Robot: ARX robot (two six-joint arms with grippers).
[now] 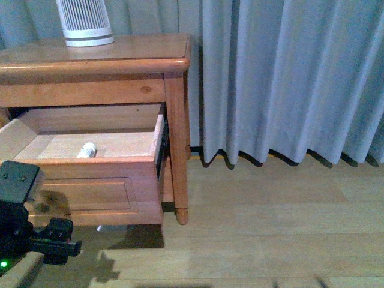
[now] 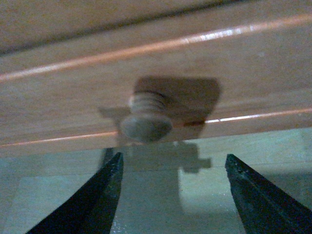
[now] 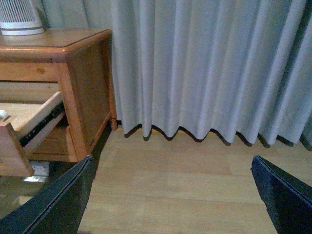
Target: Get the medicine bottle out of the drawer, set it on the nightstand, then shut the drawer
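One step of three looks done: the drawer (image 1: 96, 195) is pulled well out of the nightstand (image 1: 120, 63). The medicine bottle (image 1: 87, 150) lies on its side on the pale drawer bottom, beyond and above the left claw (image 2: 173, 157), which hangs low in front of the drawer face. That claw is spread wide and holds nothing. A round wooden knob (image 2: 145, 122) sits just ahead of its fingertips, nearer one finger than the other and touching neither. The right claw (image 3: 171, 160) is also spread wide and empty, well off to the side of the nightstand, facing the curtain (image 3: 204, 68) over bare floorboards (image 3: 170, 195). Left to do, by my reading: lift the bottle out, set it on the top near the ribbed device (image 1: 84, 21), then push the drawer shut. No brand, label or writing can be read on the bottle, the device or the furniture.
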